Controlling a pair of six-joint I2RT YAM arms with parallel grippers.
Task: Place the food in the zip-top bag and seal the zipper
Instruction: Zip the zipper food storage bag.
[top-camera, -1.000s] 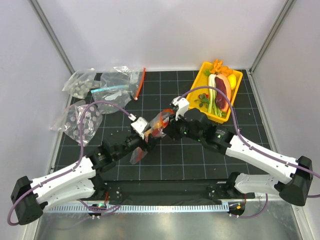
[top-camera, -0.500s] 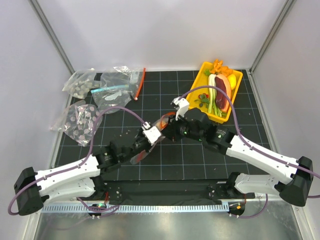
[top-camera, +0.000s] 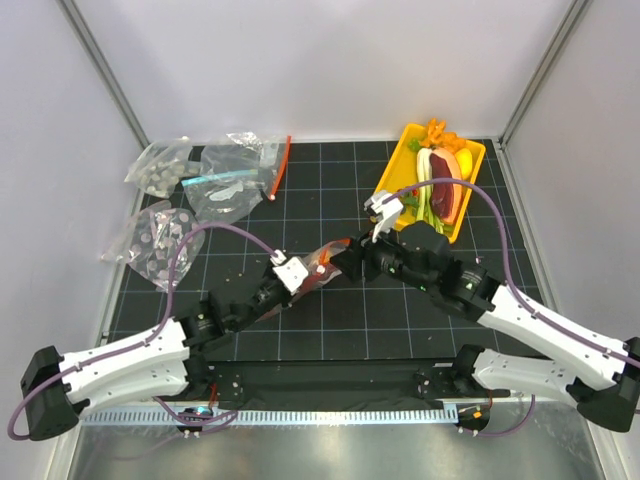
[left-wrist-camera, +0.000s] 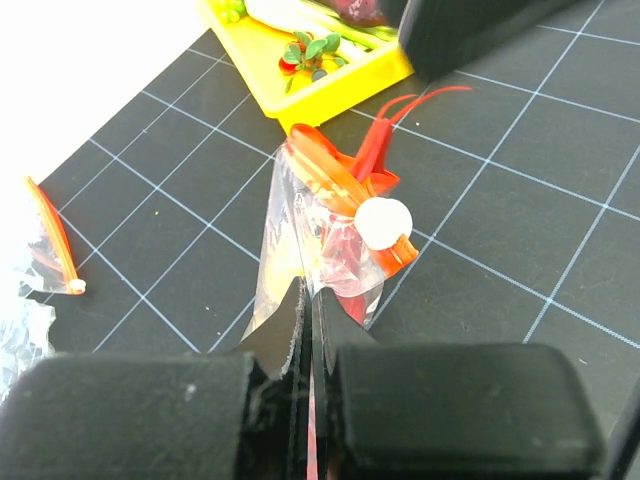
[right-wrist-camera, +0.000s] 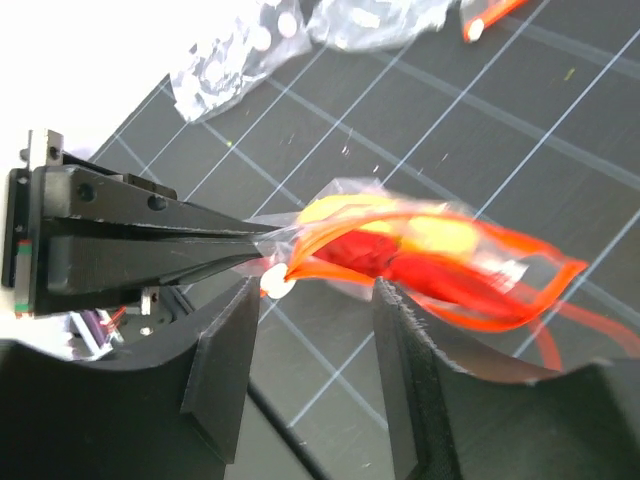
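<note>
Plastic at the near edge of the zip-top bag (left-wrist-camera: 290, 230) is pinched in your left jaws, which are pressed together on it. The zipper (left-wrist-camera: 335, 180) is at the far end, straight ahead of them. Your right jaws stand spread; the bag is just ahead of their gap, with the food (right-wrist-camera: 372, 250) inside it: red lobster, yellow pieces.
</note>
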